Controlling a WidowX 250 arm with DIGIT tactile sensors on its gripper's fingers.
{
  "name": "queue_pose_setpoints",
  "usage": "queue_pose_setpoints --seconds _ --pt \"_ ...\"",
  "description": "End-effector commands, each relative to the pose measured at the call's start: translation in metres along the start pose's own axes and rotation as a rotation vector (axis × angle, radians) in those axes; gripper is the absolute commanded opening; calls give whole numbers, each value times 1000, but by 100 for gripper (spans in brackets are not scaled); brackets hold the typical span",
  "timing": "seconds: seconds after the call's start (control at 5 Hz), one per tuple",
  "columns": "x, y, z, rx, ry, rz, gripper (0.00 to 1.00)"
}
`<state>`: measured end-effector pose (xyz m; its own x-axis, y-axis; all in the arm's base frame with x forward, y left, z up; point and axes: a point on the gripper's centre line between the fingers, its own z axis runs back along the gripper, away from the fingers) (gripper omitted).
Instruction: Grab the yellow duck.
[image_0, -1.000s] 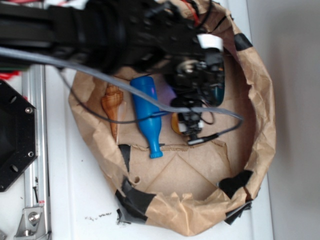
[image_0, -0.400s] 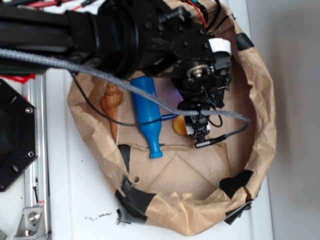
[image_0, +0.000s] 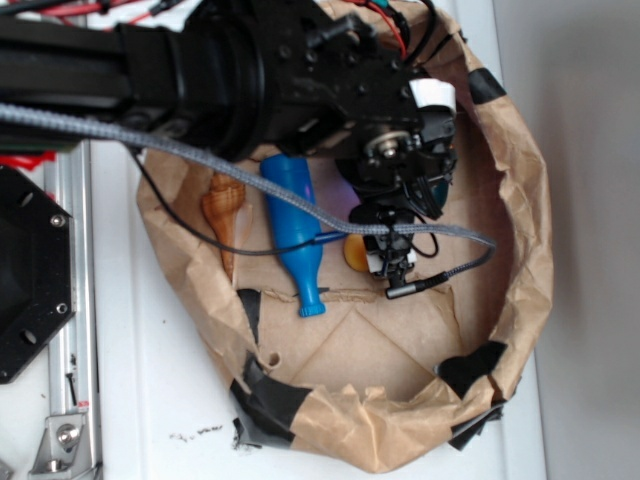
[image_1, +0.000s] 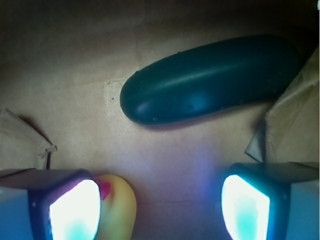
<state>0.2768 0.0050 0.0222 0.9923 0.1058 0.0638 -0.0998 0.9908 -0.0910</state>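
Black robot gripper (image_1: 157, 207) low inside brown paper-lined box (image_0: 520, 270), jaws spread apart; small yellow rubber duck (image_1: 117, 207) partly hidden by one glowing fingertip (image_1: 75, 210); dark green cucumber-shaped toy (image_1: 210, 77) beyond.

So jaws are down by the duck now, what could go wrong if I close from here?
Off-centre grasp: in the wrist view the yellow duck sits partly hidden beneath the left finger, with a wide gap to the right finger. Closing could pinch its edge and squirt it out.

The dark green cucumber-shaped toy lies just ahead; pushing forward may bump it.
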Motion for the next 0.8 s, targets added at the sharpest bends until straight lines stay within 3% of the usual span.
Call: queue_pose_setpoints --seconds 0.0,0.6 --pt "-8 -9 41 -20 -39 -66 100" --pt "-6 -5 78 -38 -93 -51 100"
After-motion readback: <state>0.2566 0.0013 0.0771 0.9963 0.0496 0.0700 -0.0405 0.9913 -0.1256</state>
